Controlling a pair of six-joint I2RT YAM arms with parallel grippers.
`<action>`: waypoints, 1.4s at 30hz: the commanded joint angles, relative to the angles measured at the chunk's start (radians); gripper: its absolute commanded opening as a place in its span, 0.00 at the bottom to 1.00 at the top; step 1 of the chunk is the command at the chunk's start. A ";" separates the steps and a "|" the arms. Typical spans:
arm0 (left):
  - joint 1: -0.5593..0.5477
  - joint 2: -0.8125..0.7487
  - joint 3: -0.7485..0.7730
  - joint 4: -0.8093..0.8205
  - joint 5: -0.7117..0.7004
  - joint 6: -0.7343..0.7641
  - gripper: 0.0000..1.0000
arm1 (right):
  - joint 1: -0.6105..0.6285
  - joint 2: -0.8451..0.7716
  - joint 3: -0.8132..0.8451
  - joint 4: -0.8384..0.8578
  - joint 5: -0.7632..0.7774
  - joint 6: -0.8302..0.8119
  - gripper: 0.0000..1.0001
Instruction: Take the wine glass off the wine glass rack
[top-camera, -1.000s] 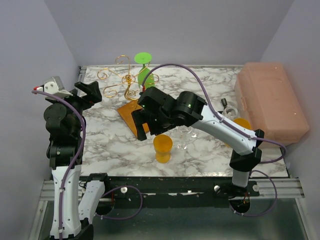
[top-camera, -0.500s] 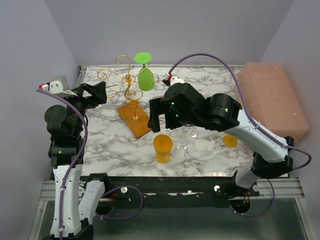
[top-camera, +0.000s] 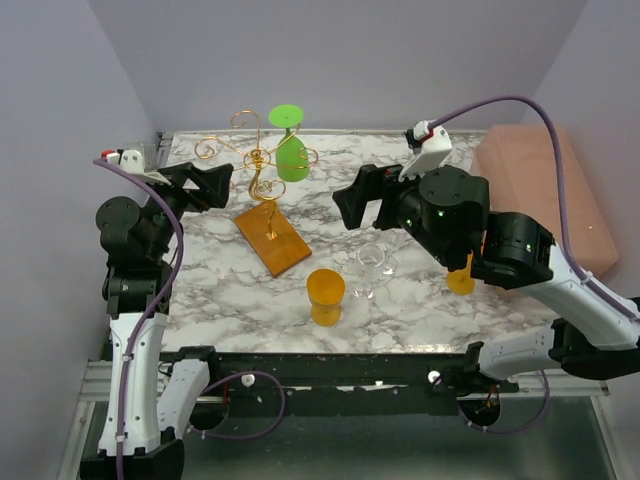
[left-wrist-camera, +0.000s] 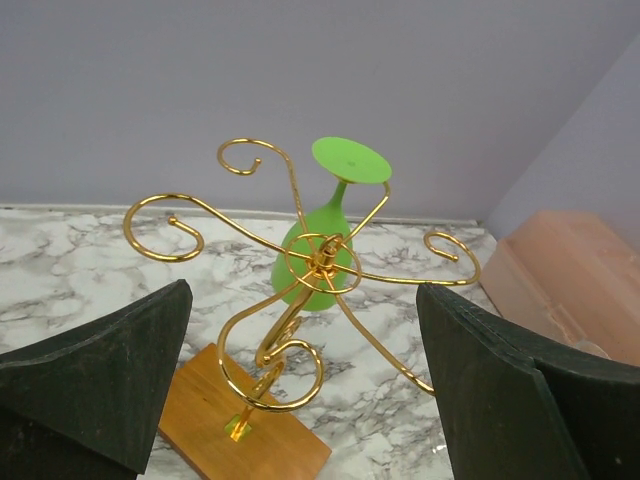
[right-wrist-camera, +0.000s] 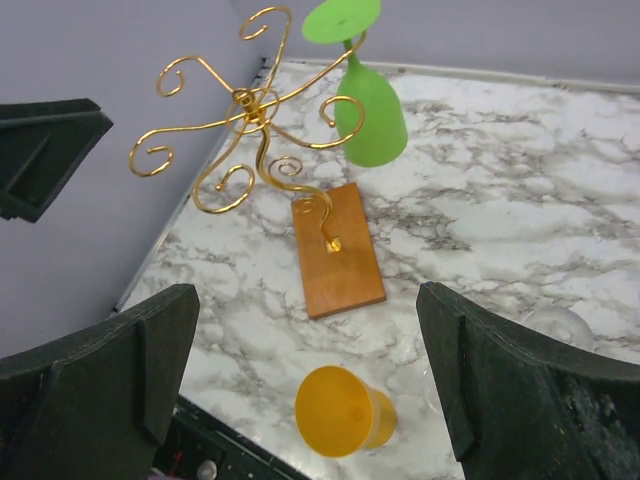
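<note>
Wine glass (top-camera: 291, 152), green, inverted on gold rack (top-camera: 258, 161), left gripper (top-camera: 205, 184) and right gripper (top-camera: 366, 203) agape

Top view high, rear, looking down; wrist views nearer, from opposite sides, sharing rack (left-wrist-camera: 322, 262)

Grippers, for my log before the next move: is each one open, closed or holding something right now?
Left gripper: open, holding nothing.
Right gripper: open, holding nothing.
</note>
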 joint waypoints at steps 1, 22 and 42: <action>-0.026 0.004 -0.008 0.062 0.122 0.037 0.97 | 0.003 0.068 0.040 0.071 0.137 -0.129 1.00; -0.204 0.541 0.838 -0.474 0.008 0.236 0.99 | -0.278 0.289 0.438 -0.067 -0.083 -0.240 1.00; -0.283 0.959 1.309 -0.756 -0.095 0.267 0.98 | -0.374 0.148 0.201 -0.078 -0.160 -0.195 1.00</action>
